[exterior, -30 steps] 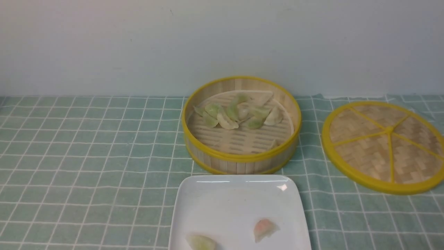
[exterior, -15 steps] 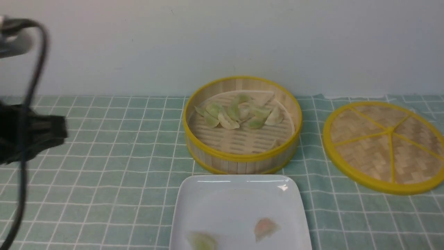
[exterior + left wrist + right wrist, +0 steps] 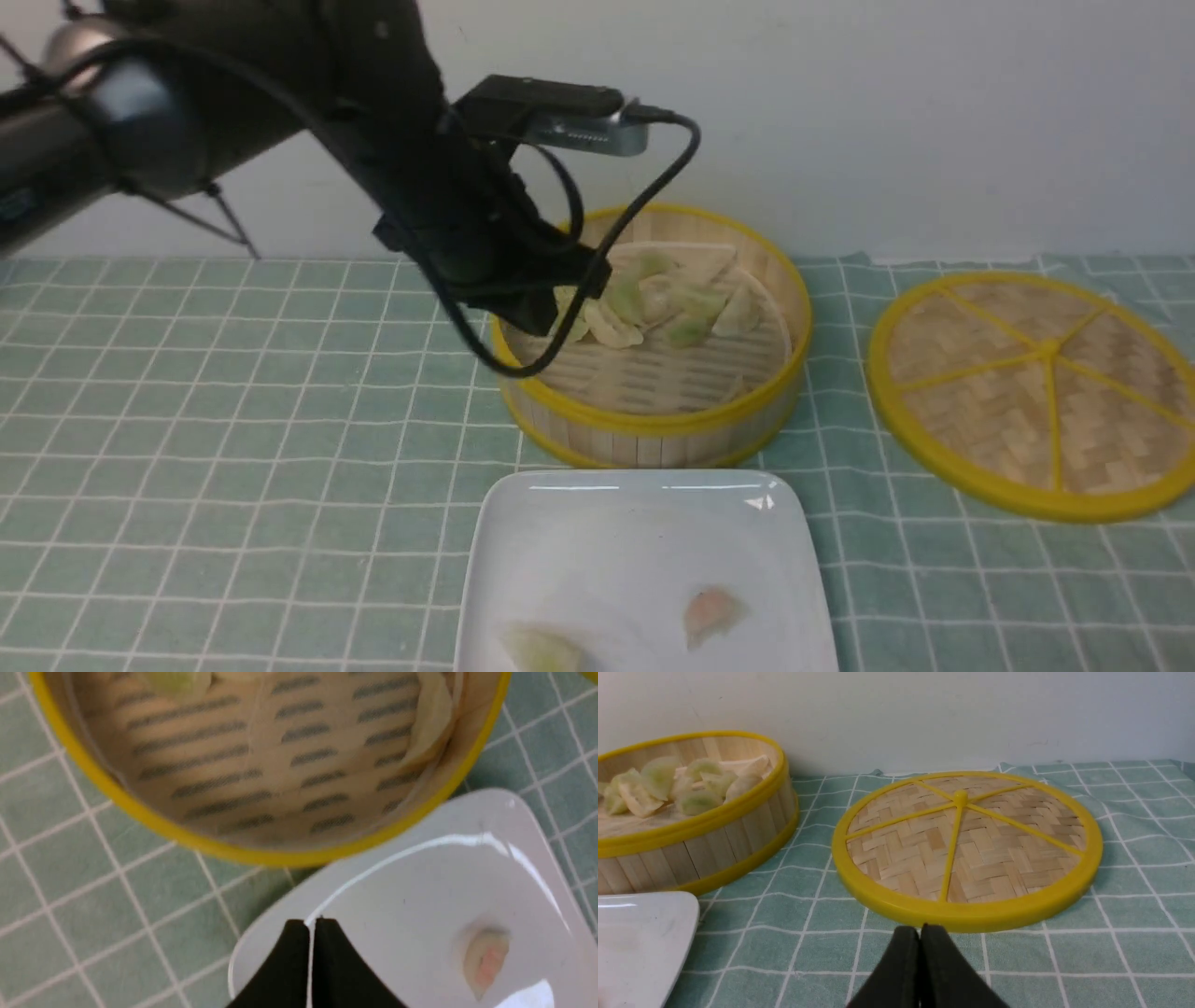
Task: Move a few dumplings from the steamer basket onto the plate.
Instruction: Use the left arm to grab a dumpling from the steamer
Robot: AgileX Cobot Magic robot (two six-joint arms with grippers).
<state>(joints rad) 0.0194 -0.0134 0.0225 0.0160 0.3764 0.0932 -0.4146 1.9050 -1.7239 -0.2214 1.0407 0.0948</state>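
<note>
Right wrist view alone shows the right gripper [image 3: 920,931], closed.

We take this for a robot test bench dressed as a dining table rather than a working kitchen. A mint-green checked tablecloth [image 3: 233,448] covers the surface and ends against a bare, pale wall [image 3: 934,112]. On it sit a bamboo steamer basket [image 3: 653,439] of dumplings [image 3: 672,308], a flat woven disc with yellow spokes [image 3: 1027,392] and a white square plate [image 3: 635,541]. A black robot arm [image 3: 233,84] carrying a wrist camera [image 3: 560,117] and a looping cable [image 3: 686,159] reaches over the basket.
</note>
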